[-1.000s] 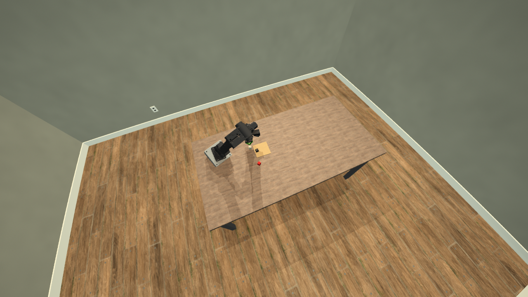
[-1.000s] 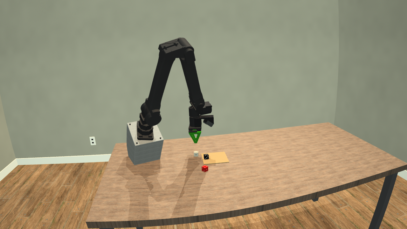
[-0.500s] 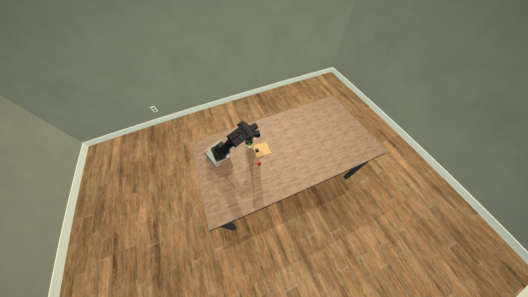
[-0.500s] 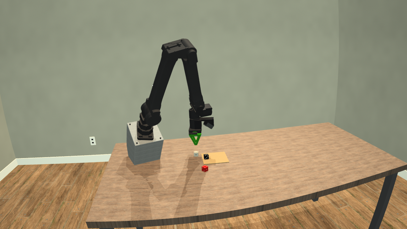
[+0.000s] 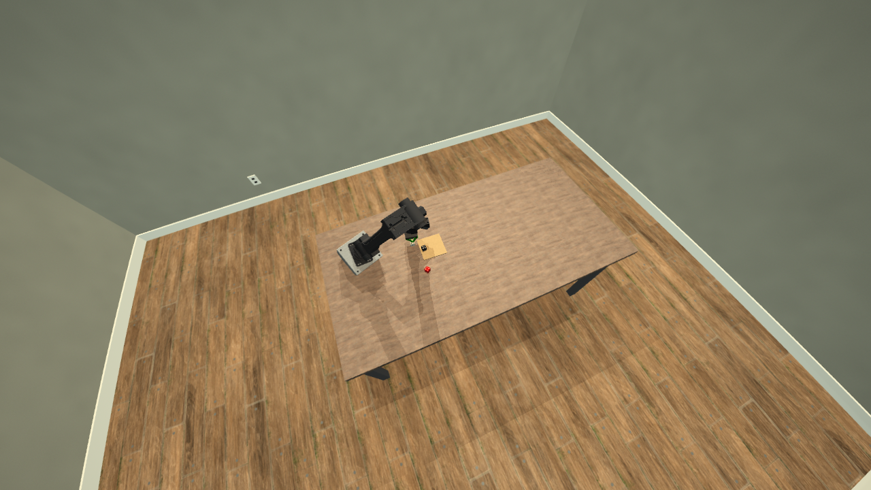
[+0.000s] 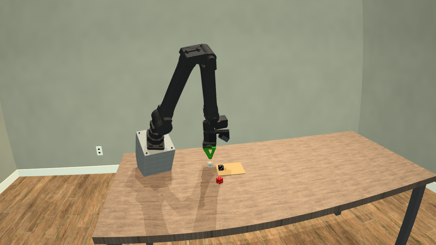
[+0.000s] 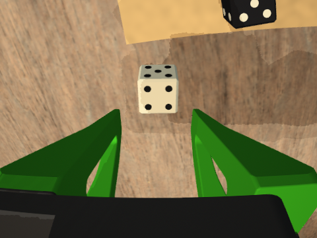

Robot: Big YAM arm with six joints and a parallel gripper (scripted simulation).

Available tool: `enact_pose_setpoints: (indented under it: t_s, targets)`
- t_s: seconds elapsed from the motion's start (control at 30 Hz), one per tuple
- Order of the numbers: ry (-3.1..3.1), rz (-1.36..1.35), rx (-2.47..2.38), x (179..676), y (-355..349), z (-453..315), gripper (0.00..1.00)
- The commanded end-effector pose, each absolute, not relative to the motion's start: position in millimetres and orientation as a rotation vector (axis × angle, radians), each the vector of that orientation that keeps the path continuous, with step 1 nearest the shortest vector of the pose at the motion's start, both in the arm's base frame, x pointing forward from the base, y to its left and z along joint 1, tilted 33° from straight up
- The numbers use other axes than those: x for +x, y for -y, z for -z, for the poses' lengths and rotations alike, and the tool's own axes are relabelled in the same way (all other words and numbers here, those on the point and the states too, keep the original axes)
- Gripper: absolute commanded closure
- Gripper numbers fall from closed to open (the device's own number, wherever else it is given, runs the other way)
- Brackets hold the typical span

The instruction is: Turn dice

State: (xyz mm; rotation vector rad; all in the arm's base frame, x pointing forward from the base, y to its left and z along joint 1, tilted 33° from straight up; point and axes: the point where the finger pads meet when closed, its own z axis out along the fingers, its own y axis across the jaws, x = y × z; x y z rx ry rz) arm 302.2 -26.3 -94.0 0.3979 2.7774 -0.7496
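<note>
A tan mat (image 6: 231,168) lies flat on the table; it also shows in the wrist view (image 7: 176,0). A white die (image 7: 158,89) lies on the bare table just off the mat's edge, four facing the wrist camera and five on the face next to it. A red die (image 6: 219,180) lies on the table in front of the mat, apart from it. My gripper (image 7: 156,119) hangs just above the white die (image 6: 209,164), green fingers partly open and empty, spread a little wider than the die.
The arm's grey base block (image 6: 154,157) stands at the table's back left. The table edge lies far from the dice at the front and on the right.
</note>
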Motion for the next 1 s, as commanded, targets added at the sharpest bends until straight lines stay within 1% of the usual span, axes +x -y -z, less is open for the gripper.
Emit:
enact_pose_setpoints:
  t_s: [0.0, 0.97]
  targets:
    - [-2.792, 0.767, 0.380, 298, 33, 103, 0.61]
    - [-2.791, 0.763, 0.378, 302, 39, 114, 0.61]
